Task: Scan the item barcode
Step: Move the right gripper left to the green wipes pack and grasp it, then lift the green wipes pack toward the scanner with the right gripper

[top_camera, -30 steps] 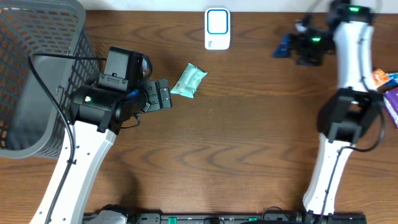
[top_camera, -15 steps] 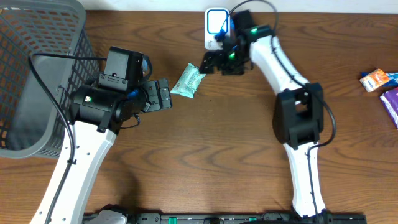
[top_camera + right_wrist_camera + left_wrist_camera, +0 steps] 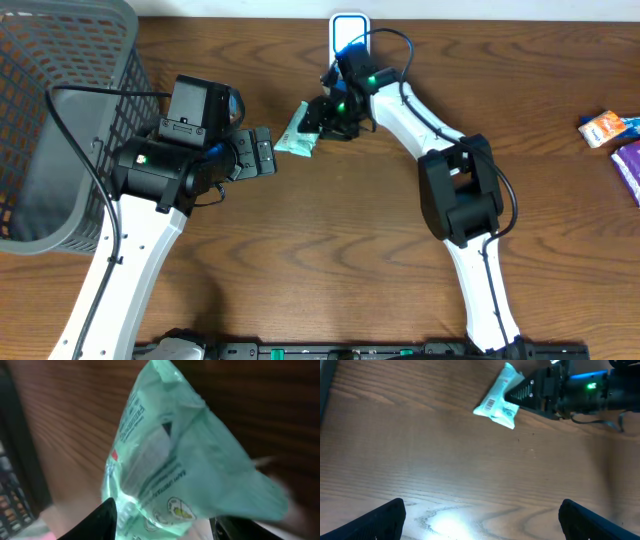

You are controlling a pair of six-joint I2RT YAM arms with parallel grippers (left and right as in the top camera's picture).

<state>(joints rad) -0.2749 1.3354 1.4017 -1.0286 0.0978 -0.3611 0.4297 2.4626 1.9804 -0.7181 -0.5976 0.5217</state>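
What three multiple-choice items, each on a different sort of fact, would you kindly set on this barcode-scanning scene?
1. Where does the basket stand?
A. At the robot's right
B. At the robot's left
C. In the middle, between the arms

2. What colour is the packet?
A. Pale green
B. Red
C. Black

3. How is the left end effector?
A. Shut on the packet
B. Shut on the basket's rim
C. Open, holding nothing

Answers:
1 B, as the overhead view shows it filling the far left corner.
2 A, as its wrapper is mint green in all three views.
3 C, as the left wrist view shows its fingers wide apart with only bare wood between them and the packet lying well ahead.
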